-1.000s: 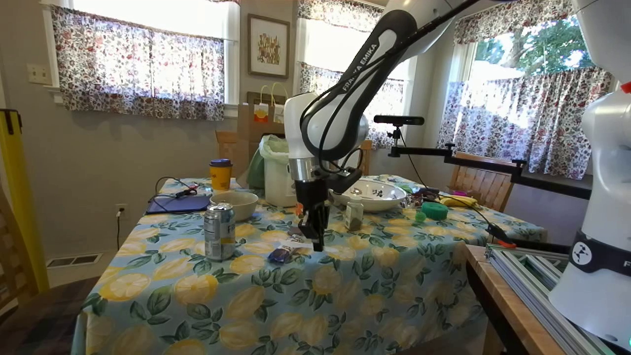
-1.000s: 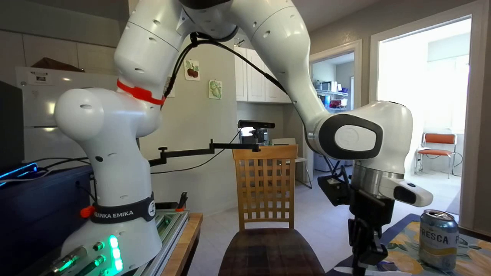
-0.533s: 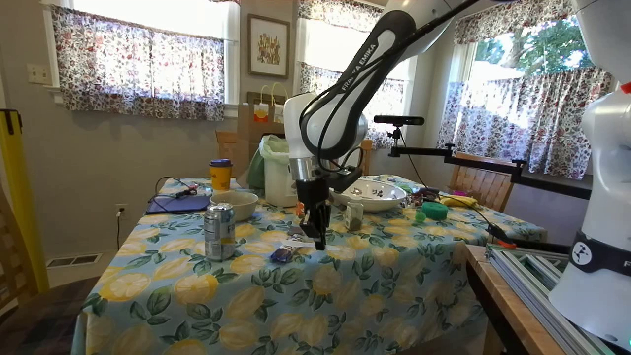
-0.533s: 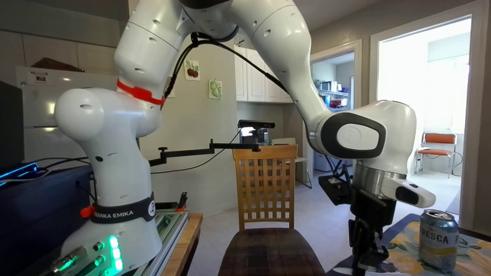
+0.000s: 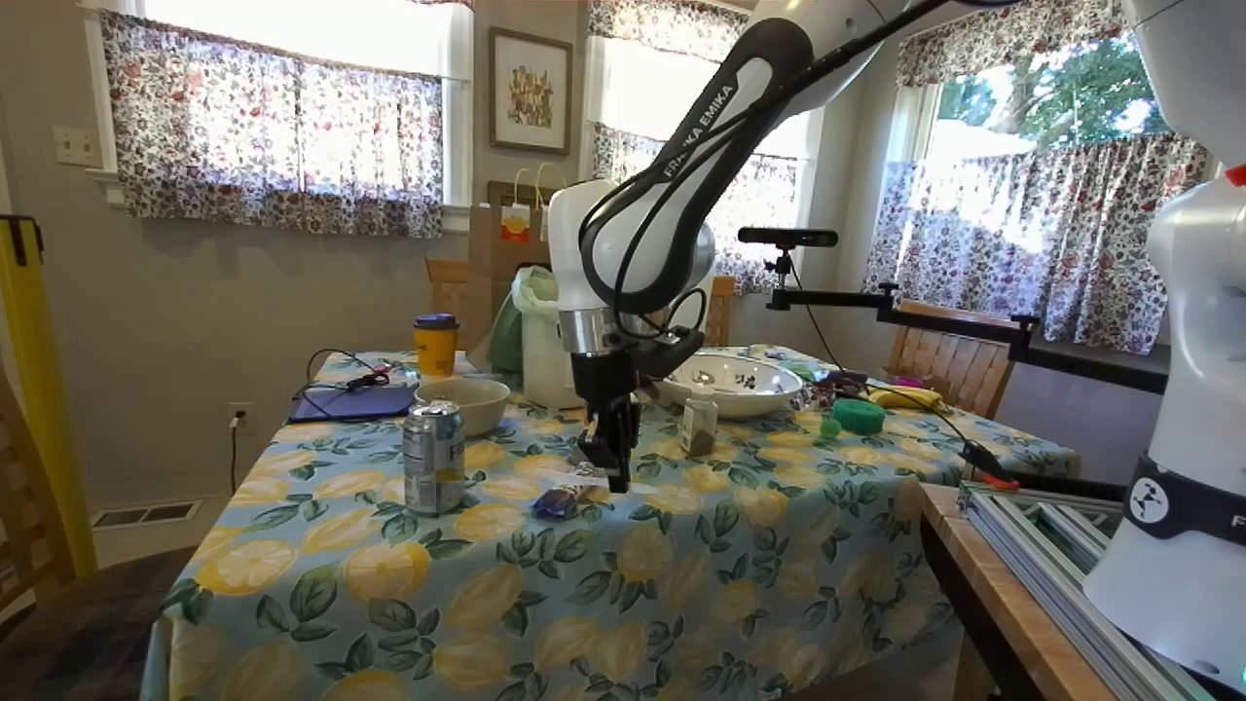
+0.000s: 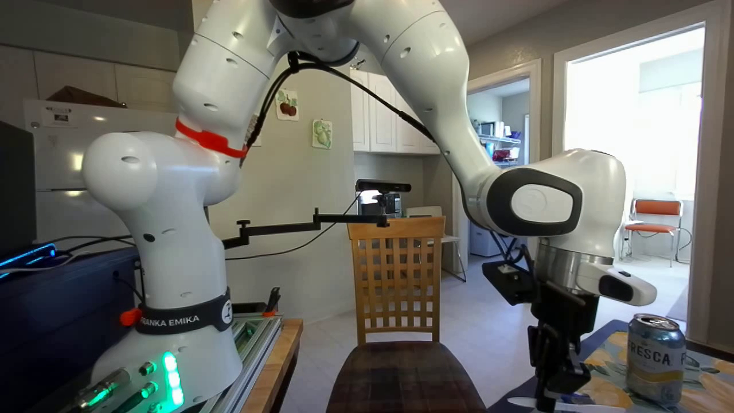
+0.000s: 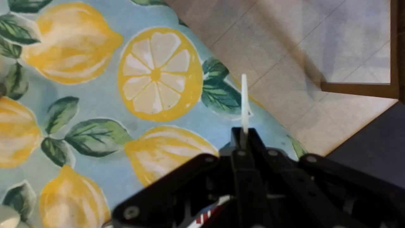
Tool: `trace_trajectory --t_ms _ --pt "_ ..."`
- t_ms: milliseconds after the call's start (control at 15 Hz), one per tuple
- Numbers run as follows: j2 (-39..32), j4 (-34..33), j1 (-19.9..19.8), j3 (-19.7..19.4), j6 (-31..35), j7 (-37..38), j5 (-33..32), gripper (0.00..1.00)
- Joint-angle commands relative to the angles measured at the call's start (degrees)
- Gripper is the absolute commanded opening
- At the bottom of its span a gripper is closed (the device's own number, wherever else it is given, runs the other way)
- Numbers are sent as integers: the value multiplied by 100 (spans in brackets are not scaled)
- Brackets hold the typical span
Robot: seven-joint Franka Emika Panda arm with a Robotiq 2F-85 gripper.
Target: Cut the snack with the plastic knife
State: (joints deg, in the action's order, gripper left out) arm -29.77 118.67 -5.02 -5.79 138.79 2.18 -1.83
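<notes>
Hand (image 7: 243,139), one: both fingers clamped together on the plastic knife (image 7: 244,101), low, close to the near edge of the tabletop (image 5: 769,467), edges named as I find them in an exterior view. Knife, white, about level, an end jutting from either side of the grip; which end is the handle I cannot tell. Snack (image 5: 559,502), one, in a dark purple-blue wrapper, lying by the near edge, just beside the hand, one knife end at or over it; contact I cannot confirm from here. Step in hand, by my judgement: alignment of blade to snack, knife secured, no cut that I can make out. Next move: carry the blade squarely across the wrapper, cutting edge down, then lower and press; nothing in view pins the snack, so I expect it may slide. Can (image 5: 434,458), silver, upright, between the snack and the left edge. Small bottle (image 5: 699,426), upright, further in from the near edge. Bowl (image 5: 482,409), pale, beyond the can, toward the left edge. Cup (image 5: 435,346), orange, lidded, toward the far left corner.
</notes>
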Motion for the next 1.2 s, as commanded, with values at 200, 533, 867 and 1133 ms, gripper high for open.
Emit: trace_trajectory --t_ms 200,533,867,1133 --pt "-374 -468 81 -120 -103 173 -151 1" --pt "-135 -181 180 -223 -86 299 -292 1" --pt "123 151 260 -335 -37 512 -439 1" --pt "391 514 253 -364 -149 566 -429 1"
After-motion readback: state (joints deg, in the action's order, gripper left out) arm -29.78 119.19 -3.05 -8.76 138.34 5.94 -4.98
